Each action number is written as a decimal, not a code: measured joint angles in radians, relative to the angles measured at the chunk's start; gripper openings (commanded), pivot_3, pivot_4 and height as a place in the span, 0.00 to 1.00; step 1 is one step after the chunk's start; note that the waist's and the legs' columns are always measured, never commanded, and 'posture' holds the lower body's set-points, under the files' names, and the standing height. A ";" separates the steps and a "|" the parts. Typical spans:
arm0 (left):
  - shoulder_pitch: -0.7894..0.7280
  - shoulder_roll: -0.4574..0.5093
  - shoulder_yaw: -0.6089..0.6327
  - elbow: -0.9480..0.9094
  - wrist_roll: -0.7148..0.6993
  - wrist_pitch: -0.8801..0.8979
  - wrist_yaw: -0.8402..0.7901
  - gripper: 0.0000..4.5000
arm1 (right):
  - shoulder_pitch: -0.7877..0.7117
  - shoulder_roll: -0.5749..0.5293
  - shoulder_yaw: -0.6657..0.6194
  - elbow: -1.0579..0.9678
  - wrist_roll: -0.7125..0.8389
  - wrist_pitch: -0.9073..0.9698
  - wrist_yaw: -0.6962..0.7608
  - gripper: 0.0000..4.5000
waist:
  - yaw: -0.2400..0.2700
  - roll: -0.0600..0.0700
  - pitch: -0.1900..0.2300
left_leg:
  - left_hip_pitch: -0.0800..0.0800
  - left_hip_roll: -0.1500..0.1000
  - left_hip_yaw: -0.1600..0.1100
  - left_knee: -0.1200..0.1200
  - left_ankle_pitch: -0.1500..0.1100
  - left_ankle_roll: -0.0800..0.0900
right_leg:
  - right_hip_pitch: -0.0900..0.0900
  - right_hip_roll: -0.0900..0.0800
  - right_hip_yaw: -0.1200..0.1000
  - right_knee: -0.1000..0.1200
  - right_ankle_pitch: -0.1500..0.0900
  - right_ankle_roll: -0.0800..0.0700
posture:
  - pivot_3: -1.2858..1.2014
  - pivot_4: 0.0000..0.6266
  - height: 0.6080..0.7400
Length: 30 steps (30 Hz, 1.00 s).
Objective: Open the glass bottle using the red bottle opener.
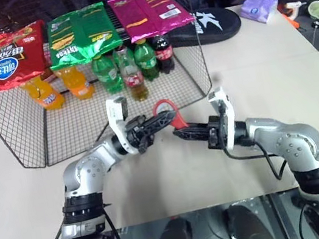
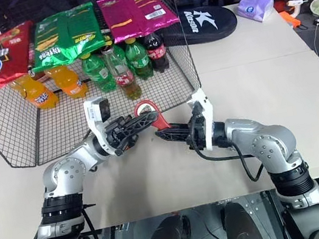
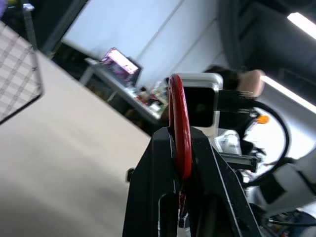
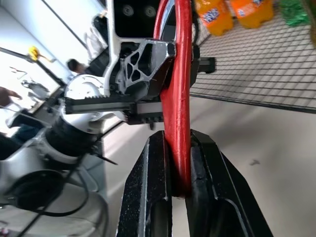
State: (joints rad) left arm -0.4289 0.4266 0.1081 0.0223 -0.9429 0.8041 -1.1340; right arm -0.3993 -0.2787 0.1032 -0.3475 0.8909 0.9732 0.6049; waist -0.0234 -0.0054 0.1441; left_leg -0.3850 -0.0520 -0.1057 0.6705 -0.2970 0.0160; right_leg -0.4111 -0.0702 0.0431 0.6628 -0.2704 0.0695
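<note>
Gripping the red bottle opener [image 1: 166,114] from opposite sides: left end effector [image 1: 161,120] and right end effector [image 1: 181,131] both clamped on it above the table [image 1: 276,80].

Looks like a robotics lab: beige test table [image 1: 275,74], wire-mesh basket [image 1: 26,137] staged with snack bags and soda bottles at 11 o'clock, fluorescent ceiling lights [image 3: 301,22].

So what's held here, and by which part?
The flat red bottle opener: left gripper is shut on it beside its ring head, right gripper on its tapered handle.
</note>
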 measured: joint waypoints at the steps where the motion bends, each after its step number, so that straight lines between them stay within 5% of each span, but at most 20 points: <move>1: 0.000 0.000 0.000 0.000 0.000 0.003 0.000 0.00 | 0.000 -0.001 0.000 0.000 0.000 0.002 0.002 0.00 | -0.002 0.000 0.000 | 0.000 0.000 0.000 0.000 0.000 0.000 | 0.000 0.000 0.000 0.000 0.000 0.000 | 0.52 0.24 1.00; 9: 0.000 -0.025 0.009 0.011 0.047 -0.022 0.100 0.77 | 0.003 0.002 0.017 -0.001 -0.032 -0.004 -0.016 0.00 | -0.015 0.000 0.000 | 0.000 0.000 0.000 0.000 0.000 0.000 | 0.000 0.000 0.000 0.000 0.000 0.000 | 0.52 0.24 1.00; 20: 0.156 -0.034 0.170 -0.142 0.058 -0.147 0.267 0.77 | 0.154 -0.031 -0.131 0.016 -0.192 -0.201 -0.129 0.00 | -0.009 0.000 0.000 | 0.000 0.000 0.001 0.000 0.000 0.000 | 0.000 -0.001 0.001 0.000 0.000 0.000 | 0.52 0.24 1.00; 25: 0.176 -0.058 0.161 -0.162 0.309 -0.427 0.400 0.77 | 0.193 -0.032 -0.220 0.048 -0.258 -0.285 -0.196 0.00 | -0.004 0.000 0.000 | 0.000 0.000 0.002 0.000 0.000 0.000 | 0.000 0.000 0.002 0.000 0.000 0.000 | 0.52 0.24 1.00; 30: 0.060 -0.075 0.115 0.042 0.586 -0.687 0.570 0.77 | 0.194 -0.014 -0.256 0.059 -0.307 -0.357 -0.233 0.00 | 0.008 0.000 0.000 | 0.001 0.000 0.003 0.000 0.000 0.000 | 0.000 0.001 0.002 0.001 0.000 0.000 | 0.52 0.24 1.00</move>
State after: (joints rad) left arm -0.3691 0.3514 0.2230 0.0646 -0.3570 0.1168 -0.5641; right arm -0.2053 -0.2928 -0.1531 -0.2890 0.5835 0.6161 0.3722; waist -0.0157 -0.0055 0.1439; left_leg -0.3843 -0.0523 -0.1025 0.6702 -0.2969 0.0158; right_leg -0.4114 -0.0695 0.0453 0.6640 -0.2702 0.0696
